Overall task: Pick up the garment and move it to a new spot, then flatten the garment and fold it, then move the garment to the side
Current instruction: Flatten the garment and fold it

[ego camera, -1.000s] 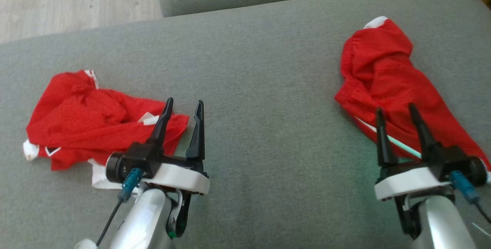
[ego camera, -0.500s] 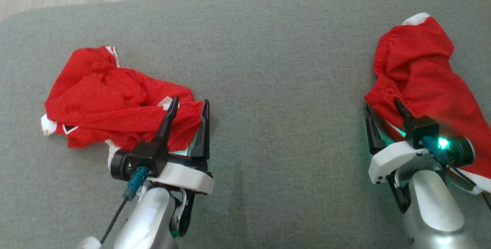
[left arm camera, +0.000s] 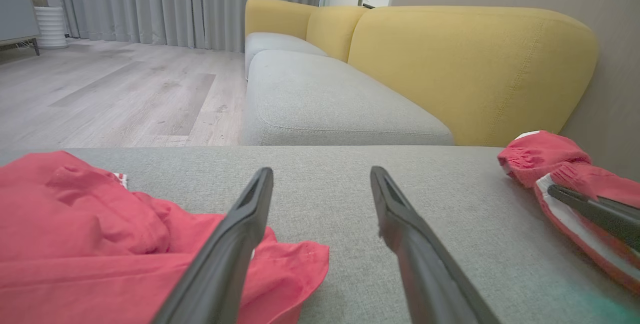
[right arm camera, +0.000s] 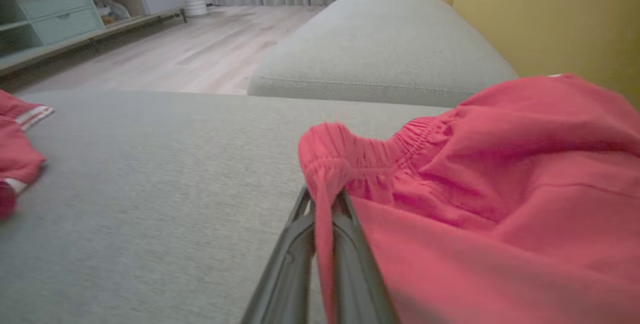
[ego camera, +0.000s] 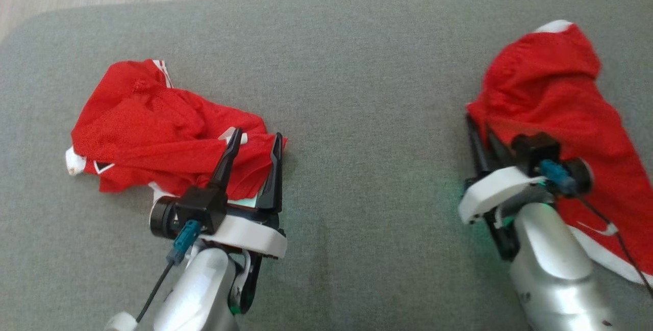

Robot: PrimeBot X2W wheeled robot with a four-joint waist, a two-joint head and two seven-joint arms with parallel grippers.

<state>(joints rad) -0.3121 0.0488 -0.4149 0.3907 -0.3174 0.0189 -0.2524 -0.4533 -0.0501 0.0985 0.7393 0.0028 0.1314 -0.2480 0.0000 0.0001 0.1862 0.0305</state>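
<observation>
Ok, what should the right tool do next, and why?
Probably lift the right tool a little. It is shut on the waistband of the right garment, which lies crumpled on the cushion, so the grip looks made. The left tool is open over a corner of the left garment, gripping nothing.

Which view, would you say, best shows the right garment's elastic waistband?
The right wrist view: the waistband sits close and central, pinched in the right hand. The head view blurs it; the left wrist view shows it small.
</observation>
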